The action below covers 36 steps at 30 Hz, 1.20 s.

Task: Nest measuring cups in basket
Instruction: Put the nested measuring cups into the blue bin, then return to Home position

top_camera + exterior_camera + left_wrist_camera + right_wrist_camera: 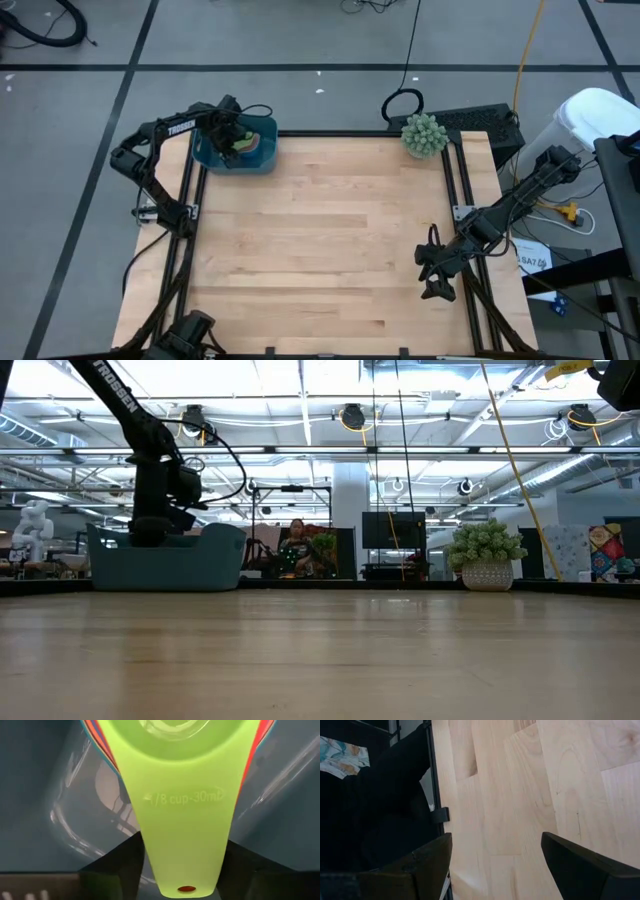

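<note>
My left gripper (232,138) is down inside the teal-blue rectangular plastic basket (262,162), at the upper left of the high view. Its fingers sit either side of the flat handle of the small green plastic measuring cup (182,805); whether they clamp it, I cannot tell. Orange, red and blue rims show under the green bowl, so I judge this the last nesting step. Next: seat green squarely, then lift clear without dragging the stack. My right gripper (437,272) waits wide apart, lower right, over bare table (320,250).
</note>
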Available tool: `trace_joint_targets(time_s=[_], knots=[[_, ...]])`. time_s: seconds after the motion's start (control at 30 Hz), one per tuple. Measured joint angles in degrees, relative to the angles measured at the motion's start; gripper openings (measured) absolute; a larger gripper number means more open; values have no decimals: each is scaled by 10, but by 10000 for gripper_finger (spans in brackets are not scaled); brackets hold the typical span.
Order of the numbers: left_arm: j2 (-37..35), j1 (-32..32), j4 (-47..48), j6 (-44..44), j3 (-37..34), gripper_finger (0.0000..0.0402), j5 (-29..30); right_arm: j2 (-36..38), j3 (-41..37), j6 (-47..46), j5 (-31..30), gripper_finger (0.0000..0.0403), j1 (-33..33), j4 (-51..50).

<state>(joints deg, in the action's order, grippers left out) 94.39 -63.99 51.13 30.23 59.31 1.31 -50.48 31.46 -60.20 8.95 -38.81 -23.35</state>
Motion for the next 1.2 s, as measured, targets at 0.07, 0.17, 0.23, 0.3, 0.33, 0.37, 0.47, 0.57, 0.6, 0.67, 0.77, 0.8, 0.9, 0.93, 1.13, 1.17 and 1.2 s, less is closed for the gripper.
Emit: trace_joint_targets(time_s=[0.07, 0.17, 0.23, 0.3, 0.33, 0.37, 0.47, 0.57, 0.6, 0.67, 0.77, 0.8, 0.9, 0.93, 1.13, 1.17, 1.2], knots=[[0, 0, 1, -4, 0, 221, 0, 0, 0, 1, 0, 299, 0, 0], [0, 0, 1, -6, 0, 243, 0, 0, 0, 1, 0, 299, 0, 0], [0, 0, 1, -7, 0, 252, 0, 0, 0, 1, -1, 299, 0, 0], [0, 0, 1, -8, 0, 255, 0, 0, 0, 3, -1, 299, 0, 0], [0, 0, 1, -8, 0, 255, 0, 0, 0, 3, -1, 299, 0, 0], [0, 0, 1, -8, 0, 254, 0, 0, 0, 4, -1, 299, 0, 0], [0, 0, 2, -8, 0, 245, 2, 0, 0, 9, -2, 299, 0, 0], [0, 0, 9, -5, 0, 236, 2, 0, 0, 11, -2, 299, 0, 0], [0, 0, 10, -4, 0, 234, 2, 0, 0, 11, -2, 299, 0, 0], [0, 0, 11, -4, 0, 233, 2, 0, 0, 14, -5, 299, 0, 0], [-7, 0, 11, -3, 0, 238, 2, 0, 0, 20, -17, 299, 0, 0], [-12, 0, 11, -3, 0, 242, 2, 0, 0, 23, -18, 299, 0, 0], [-29, 1, 10, -2, 0, 255, 2, 0, 0, 26, -19, 299, 0, 1], [-36, 1, 10, -2, 0, 260, 2, 0, 0, 26, -19, 299, 0, 1], [-77, 4, 10, -5, 0, 281, 0, 0, 0, 26, -19, 299, 0, 1], [-84, 6, 12, -6, 0, 283, 0, 0, 0, 26, -19, 299, 0, 1], [-90, 8, 14, -9, 0, 285, 0, 0, 0, 26, -19, 299, 0, 1]])
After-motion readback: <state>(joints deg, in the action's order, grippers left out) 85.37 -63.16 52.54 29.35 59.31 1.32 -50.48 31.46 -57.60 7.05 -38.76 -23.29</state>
